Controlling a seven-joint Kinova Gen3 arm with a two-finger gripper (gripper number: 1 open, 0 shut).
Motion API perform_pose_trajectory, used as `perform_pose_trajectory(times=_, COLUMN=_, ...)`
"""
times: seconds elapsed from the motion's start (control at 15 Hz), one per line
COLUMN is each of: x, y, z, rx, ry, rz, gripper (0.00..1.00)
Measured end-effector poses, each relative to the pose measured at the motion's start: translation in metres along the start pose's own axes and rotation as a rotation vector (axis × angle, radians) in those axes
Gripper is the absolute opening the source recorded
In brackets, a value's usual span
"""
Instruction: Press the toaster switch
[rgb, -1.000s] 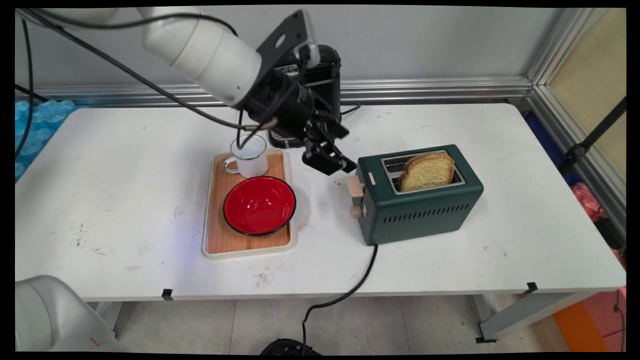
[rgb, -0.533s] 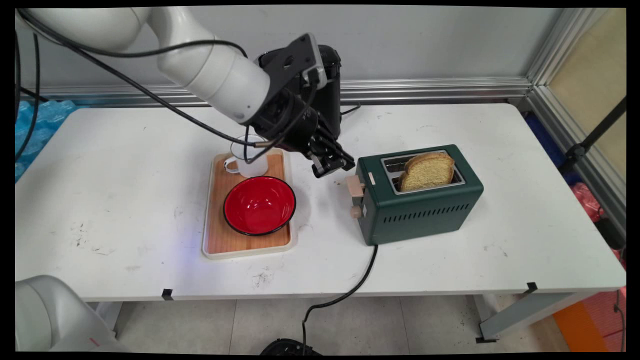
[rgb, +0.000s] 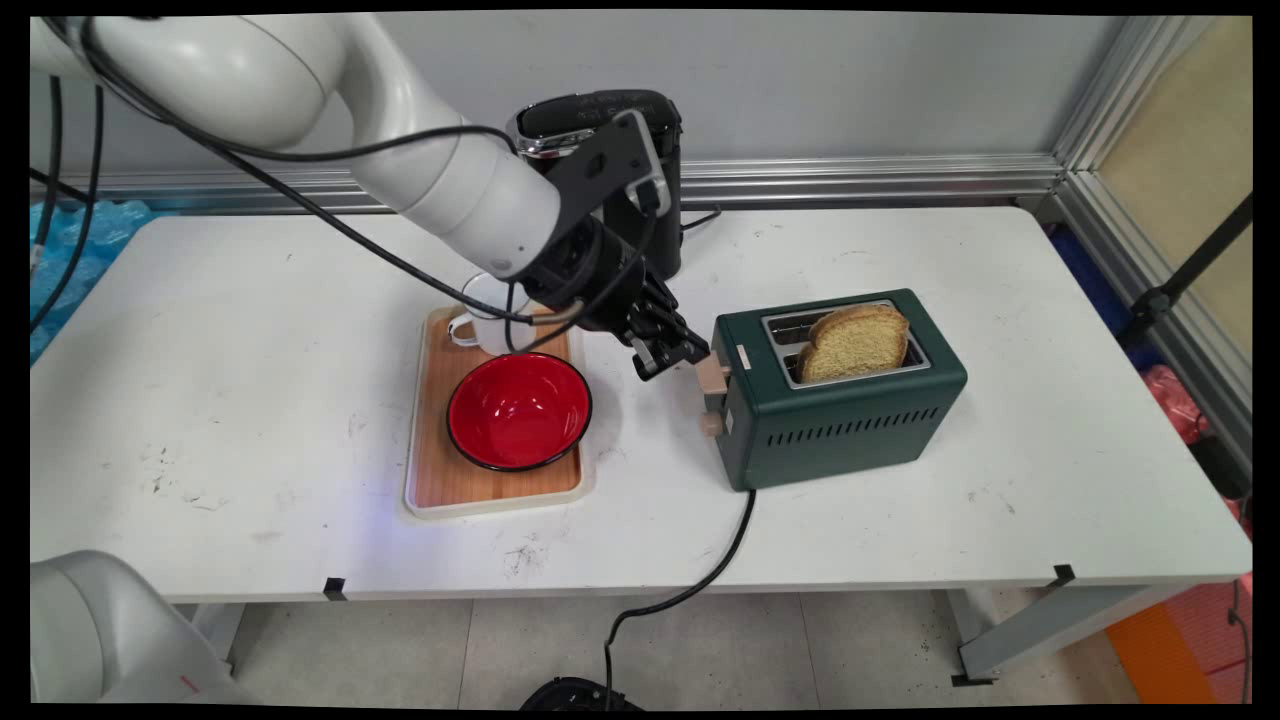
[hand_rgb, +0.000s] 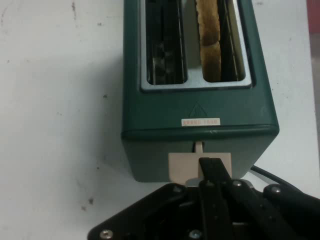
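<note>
A dark green two-slot toaster (rgb: 840, 420) stands right of the table's centre, with a slice of bread (rgb: 855, 343) sticking up from its nearer slot. A beige lever (rgb: 712, 375) juts from its left end, above a small beige knob (rgb: 711, 424). My gripper (rgb: 678, 358) is shut, and its tips lie against the top of that lever. In the hand view the toaster (hand_rgb: 200, 107) fills the upper middle, with the bread (hand_rgb: 209, 35) in the right slot and the left slot empty. There the gripper (hand_rgb: 212, 165) sits on the lever (hand_rgb: 182, 167).
Left of the gripper lies a wooden tray (rgb: 430, 480) carrying a red bowl (rgb: 518, 410) and a white mug (rgb: 490, 320). A black appliance (rgb: 600, 110) stands at the back by the wall. The toaster's black cord (rgb: 700, 580) runs off the table's near edge.
The gripper has come down, from just above the toaster's lever to the lever. The toaster, bread, bowl and mug have not moved.
</note>
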Motion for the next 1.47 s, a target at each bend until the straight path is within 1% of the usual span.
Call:
perform_pose_trajectory(times=0.8, x=0.000, y=0.001, z=0.035, rx=0.000, ry=-0.024, rz=-0.016, gripper=0.00)
perform_pose_trajectory(times=1.47, x=-0.007, y=-0.004, z=0.058, rx=-0.002, ry=-0.069, rz=-0.019, gripper=0.00)
